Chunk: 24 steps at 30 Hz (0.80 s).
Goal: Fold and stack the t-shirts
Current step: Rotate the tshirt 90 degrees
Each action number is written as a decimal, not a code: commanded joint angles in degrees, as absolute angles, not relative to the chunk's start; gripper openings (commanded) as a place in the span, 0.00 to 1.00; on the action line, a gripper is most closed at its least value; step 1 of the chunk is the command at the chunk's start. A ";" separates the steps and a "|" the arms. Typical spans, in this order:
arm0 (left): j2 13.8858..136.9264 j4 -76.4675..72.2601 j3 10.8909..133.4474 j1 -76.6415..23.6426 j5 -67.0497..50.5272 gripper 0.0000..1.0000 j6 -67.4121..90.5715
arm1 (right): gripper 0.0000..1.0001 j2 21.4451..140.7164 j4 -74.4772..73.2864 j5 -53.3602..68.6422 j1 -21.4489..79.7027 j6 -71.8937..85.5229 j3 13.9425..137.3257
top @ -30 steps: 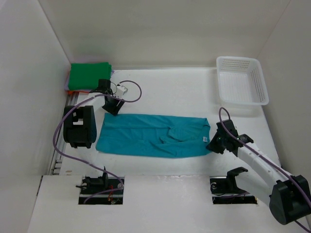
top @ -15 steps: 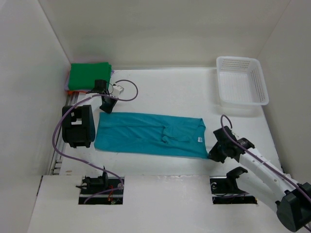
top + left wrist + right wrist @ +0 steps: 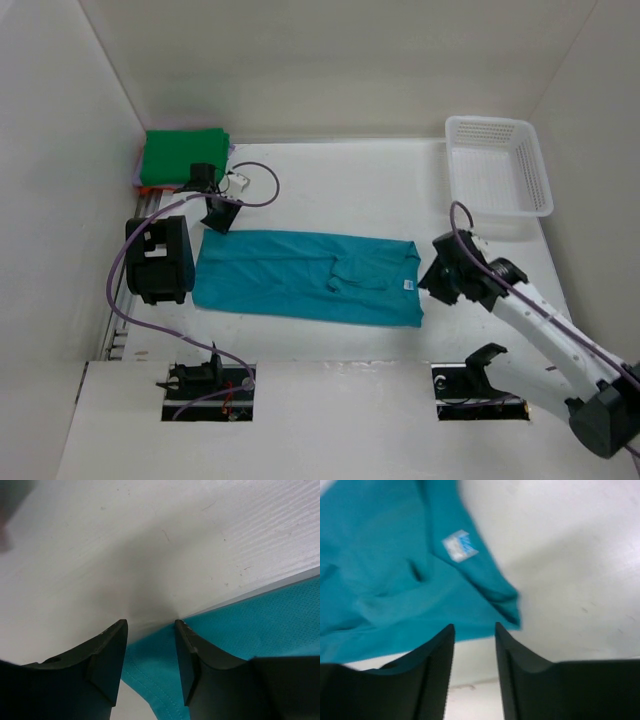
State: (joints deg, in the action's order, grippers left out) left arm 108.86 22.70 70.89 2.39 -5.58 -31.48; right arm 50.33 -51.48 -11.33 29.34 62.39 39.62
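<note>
White table [image 3: 340, 190], teal t-shirt [image 3: 300, 278] lying flat mid-table: fold in hand.
Your left gripper [image 3: 218, 216] and right gripper [image 3: 438, 276] hover at its ends, jaws apart, empty; next you pinch both corners.

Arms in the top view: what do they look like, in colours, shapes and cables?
The left arm shows a blocky black housing. The right arm has a white link between black joints. A purple cable loops along each. The left gripper and right gripper are black, with flat, tapered fingers.
</note>
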 commanded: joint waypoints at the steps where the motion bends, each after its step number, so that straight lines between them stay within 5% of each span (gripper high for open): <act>1: 109.69 27.33 69.78 3.12 -4.40 0.43 -31.29 | 0.46 60.60 -41.60 -13.54 28.35 53.38 47.35; 7: 108.02 29.53 70.66 3.65 -3.87 0.51 -31.20 | 0.58 83.90 -31.12 -9.94 20.44 42.82 59.65; 15: 105.12 31.90 70.93 4.61 -3.17 0.55 -31.11 | 0.59 101.06 -32.86 -7.57 15.78 38.15 68.64; 17: 104.77 32.34 70.93 4.79 -2.55 0.55 -30.94 | 0.57 103.09 -34.27 -5.81 15.69 36.75 69.78; 24: 103.45 34.19 71.63 6.55 -2.37 0.57 -29.71 | 0.26 108.62 -41.30 -2.91 15.07 32.09 77.42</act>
State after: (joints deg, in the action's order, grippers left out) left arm 107.15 31.66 71.26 5.26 -3.01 -30.63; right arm 107.00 -37.82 -4.93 15.70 35.59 72.53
